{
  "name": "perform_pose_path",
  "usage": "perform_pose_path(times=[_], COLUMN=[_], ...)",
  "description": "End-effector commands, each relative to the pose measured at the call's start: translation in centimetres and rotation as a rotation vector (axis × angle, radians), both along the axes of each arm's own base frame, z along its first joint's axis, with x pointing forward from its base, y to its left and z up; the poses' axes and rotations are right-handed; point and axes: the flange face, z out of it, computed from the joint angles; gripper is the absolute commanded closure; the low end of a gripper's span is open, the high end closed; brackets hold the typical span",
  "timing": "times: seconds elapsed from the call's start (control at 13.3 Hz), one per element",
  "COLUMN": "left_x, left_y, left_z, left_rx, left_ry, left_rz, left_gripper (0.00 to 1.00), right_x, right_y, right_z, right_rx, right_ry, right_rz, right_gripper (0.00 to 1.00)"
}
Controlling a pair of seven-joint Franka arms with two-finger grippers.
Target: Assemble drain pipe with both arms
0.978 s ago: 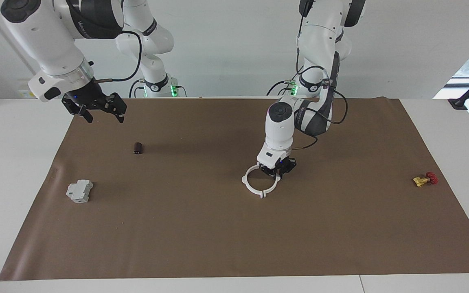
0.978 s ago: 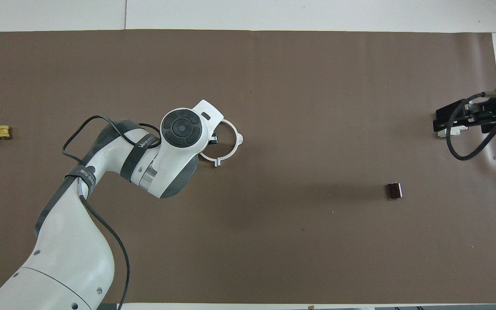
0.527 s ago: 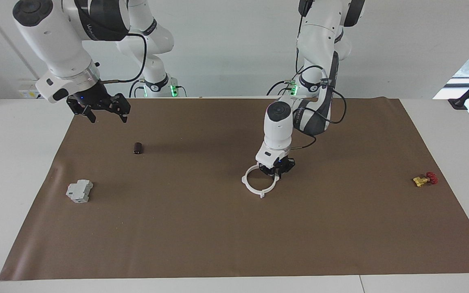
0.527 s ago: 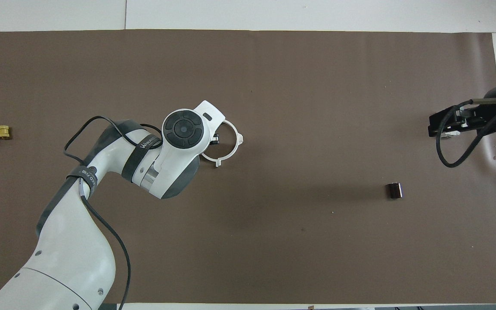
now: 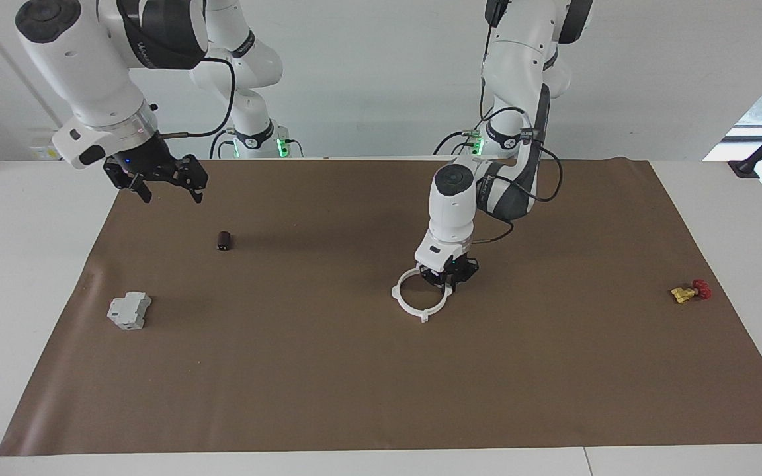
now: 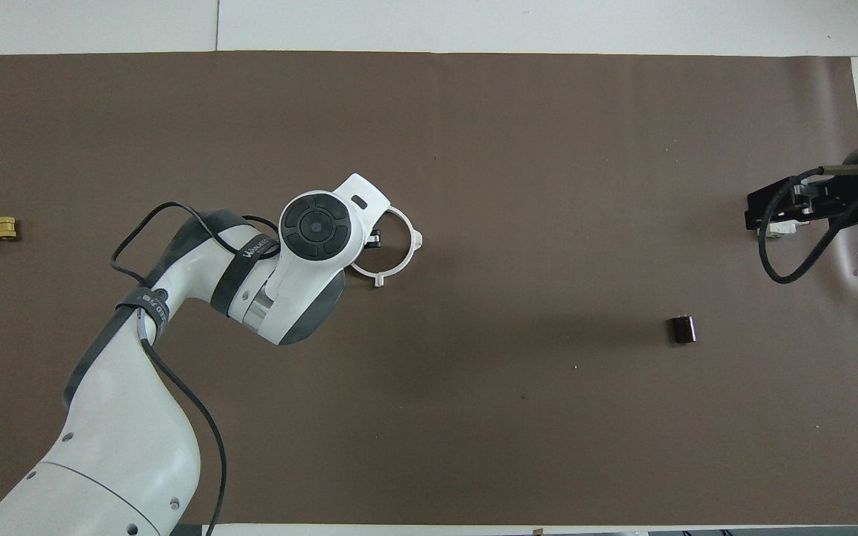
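A: Largest first?

B: White counter (image 5: 718, 218), covered almost wholly by a brown mat (image 5: 354, 383), probably to make small white parts stand out.

A: And the arms?

B: Two, both white with black bands. Left arm (image 5: 450, 205) bent low over the middle of the mat, wrist pointing straight down. Right arm (image 5: 83, 66) raised high at its own end of the counter, apparently waiting.

A: Claws?

B: Left claw (image 5: 446, 276) down at mat level, clenched on the rim of the drain pipe (image 5: 396, 291) on the side toward the left arm's end. Right claw (image 5: 170, 192) released, fingers spread wide, hanging in the air over the mat's edge, well apart from the pipe.

A: Where exactly is the pipe?

B: Near the middle of the mat. Reads as one closed white ring with small tabs sticking out, so judged already joined. Seems to lie flat, or nearly so, on the mat. Held by the rim, most likely to steady or shift it without squeezing the halves apart.

A: Smaller things?

B: Grey boxy block (image 5: 129, 311) toward the right arm's end. Small dark cylinder (image 5: 223, 240) nearer to the robots than the block. Tiny brass valve with a red handle (image 5: 688, 291) toward the left arm's end. All three untouched and well apart from the ring, likely no part of this job.
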Motion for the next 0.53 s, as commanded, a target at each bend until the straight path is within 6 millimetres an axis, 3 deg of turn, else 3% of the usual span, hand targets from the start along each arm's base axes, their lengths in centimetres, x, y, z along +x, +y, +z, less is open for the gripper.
perform_pose_path(times=[0.0, 0.38, 0.45], left_x=[-0.18, -0.04, -0.04], left_y=[0.26, 0.38, 0.38], left_z=[-0.37, -0.32, -0.32], left_rx=[0.008, 0.003, 0.003], left_ry=[-0.022, -0.028, -0.028], left_rz=[-0.009, 0.004, 0.005], left_gripper=[1.0, 0.98, 0.88], right_x=[-0.16, -0.22, -0.27], right_y=[-0.74, -1.07, -1.07], right_z=[-0.05, -0.09, -0.12], right_rx=[-0.011, -0.008, -0.008], right_ry=[-0.015, -0.01, -0.005], right_rz=[0.014, 0.019, 0.019], right_gripper=[0.0, 0.0, 0.0])
